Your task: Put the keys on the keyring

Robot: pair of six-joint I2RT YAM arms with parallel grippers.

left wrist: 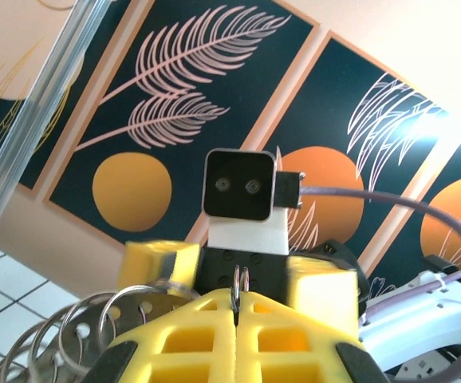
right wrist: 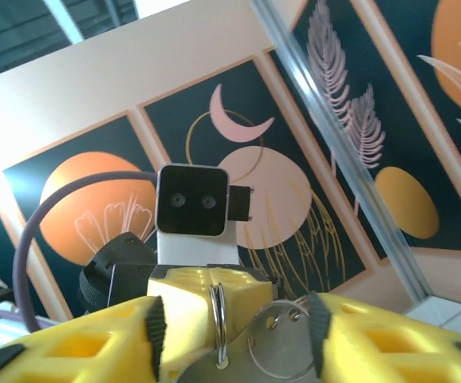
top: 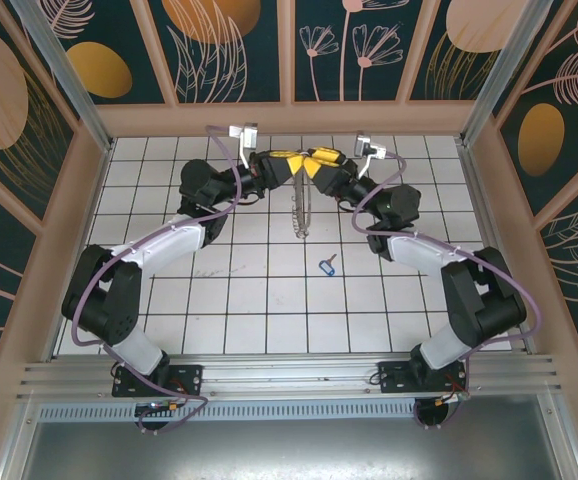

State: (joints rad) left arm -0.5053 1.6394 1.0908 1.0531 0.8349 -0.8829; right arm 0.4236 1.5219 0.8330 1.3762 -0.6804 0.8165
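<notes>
Dark leaf-painted panels (top: 234, 45) walled the white tiles (top: 269, 300). The key (top: 327, 266) lay at 5 o'clock of the keyring (top: 300, 205), which the left gripper (left wrist: 236, 307) clamped; the right gripper (right wrist: 237, 339) gaped.

Two black-and-white arms with yellow fingers

The left arm (top: 169, 240) and right arm (top: 424, 245) pair bulky black joint housings with white link shells, and a looping purple cable (left wrist: 390, 198) runs along each. The left gripper (left wrist: 237, 319) and right gripper (right wrist: 234, 335) have yellow lattice-moulded fingers. A boxy, dark-faced wrist camera (left wrist: 240, 185) sits on a white mount.
</notes>
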